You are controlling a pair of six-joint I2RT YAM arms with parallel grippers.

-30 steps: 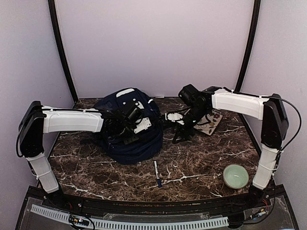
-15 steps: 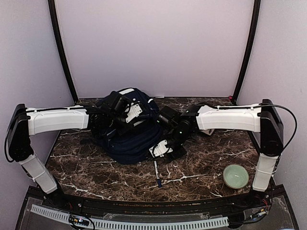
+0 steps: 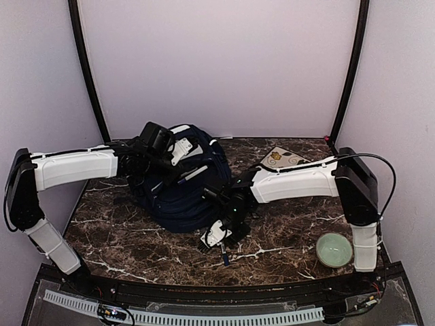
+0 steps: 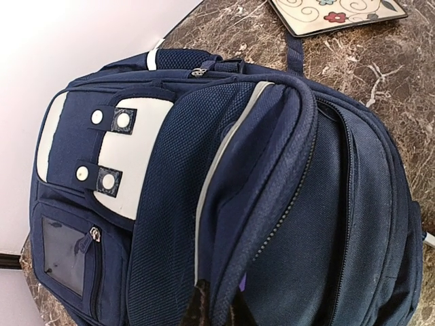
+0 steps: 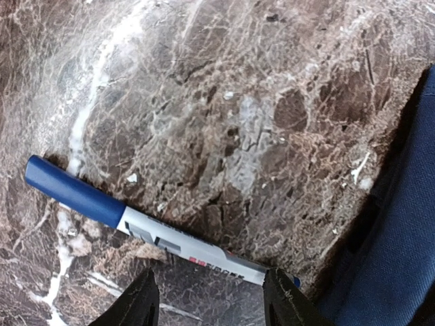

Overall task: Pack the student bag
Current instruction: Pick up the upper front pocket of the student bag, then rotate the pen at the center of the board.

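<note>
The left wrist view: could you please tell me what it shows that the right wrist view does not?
Only the left wrist view shows the white patch on the student bag and a patterned plate. Only the right wrist view shows a blue-capped marker lying flat just ahead of the open right gripper. Both show the navy student bag and the marble table.

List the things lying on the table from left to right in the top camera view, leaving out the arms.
student bag → marker, partly under the right arm's fingers → square patterned plate → green bowl
</note>
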